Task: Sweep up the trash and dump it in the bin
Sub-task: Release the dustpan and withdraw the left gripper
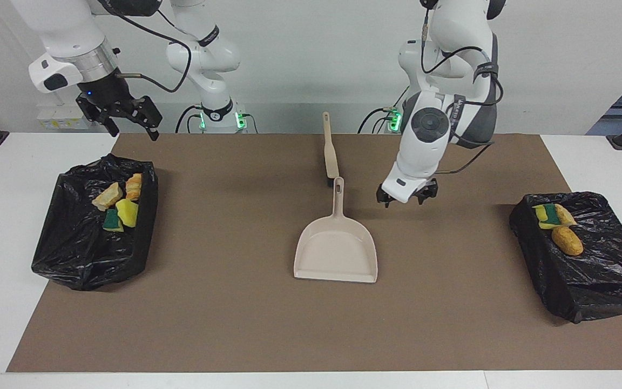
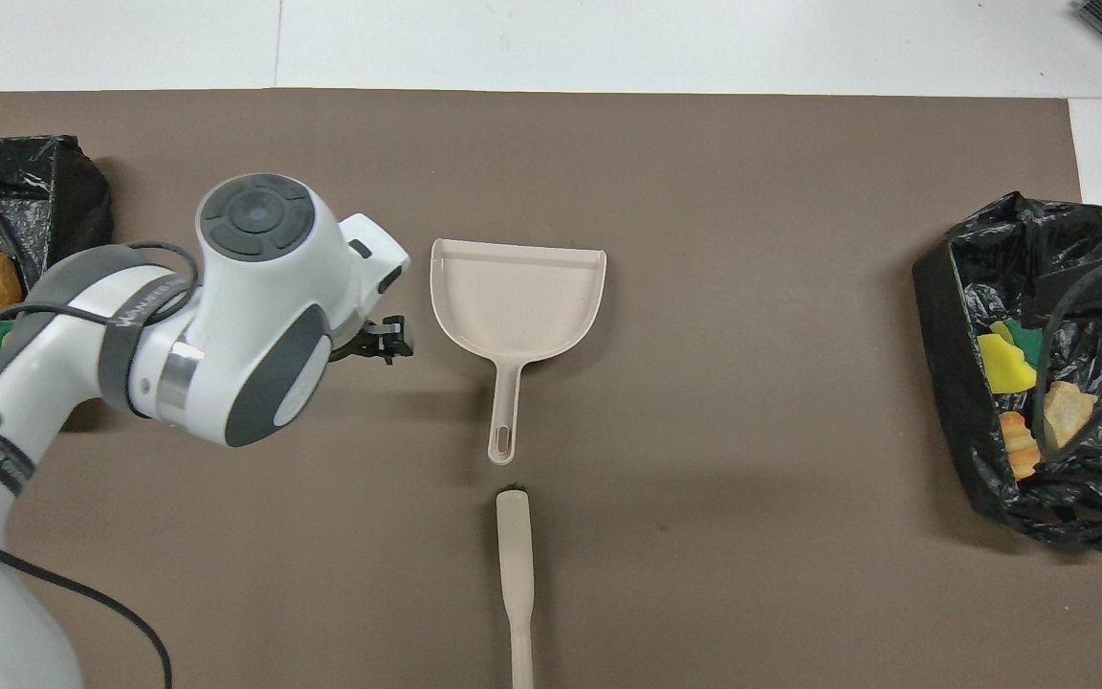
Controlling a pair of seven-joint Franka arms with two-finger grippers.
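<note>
Since the trash [image 1: 118, 204] already lies in the two black-bagged bins [image 1: 73, 254], light, soft scraps to pinch by their edges, I hang my empty left end effector [image 1: 407, 195] beside the dustpan [image 1: 337, 254], fingers parted, my right end effector [image 1: 127, 120] splayed above.

Beige dustpan [image 1: 336, 249] and brush [image 1: 330, 152] on a brown mat [image 1: 235, 302]; yellow, green and tan trash [image 1: 119, 202] in black bags [image 1: 73, 254].

No text can be read on anything.
</note>
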